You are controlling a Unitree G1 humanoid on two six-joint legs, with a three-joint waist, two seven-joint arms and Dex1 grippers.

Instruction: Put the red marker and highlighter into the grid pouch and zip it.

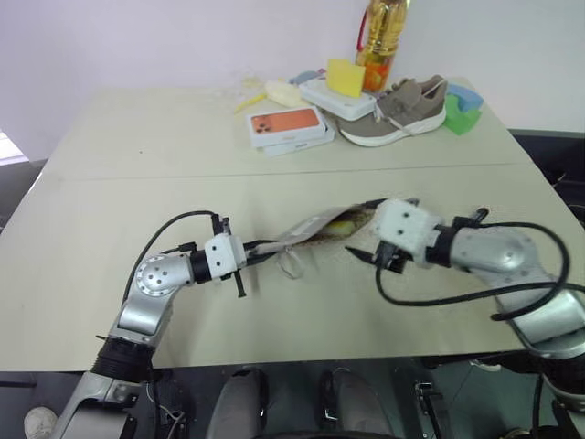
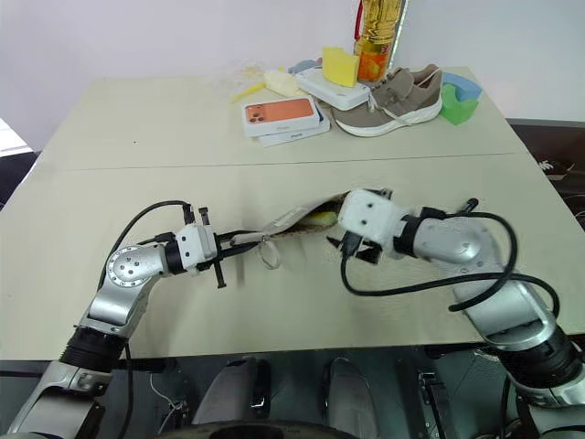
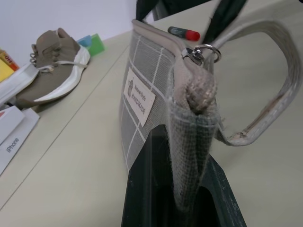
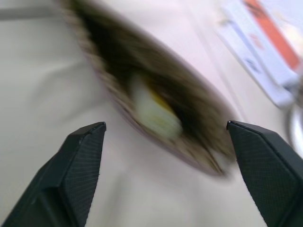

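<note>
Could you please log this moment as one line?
left pincer: shut on grey grid fabric pouch | right pincer: open | yellow highlighter: inside | red marker: on table

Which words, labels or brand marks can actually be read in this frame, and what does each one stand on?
"HANDMADE": white label on the grid pouch; the smaller line above it is too small to read.
"iPhone": side of the white phone box.
Bottle label: too small to read.

Highlighter blurred inside pouch; red marker partly hidden.
</note>
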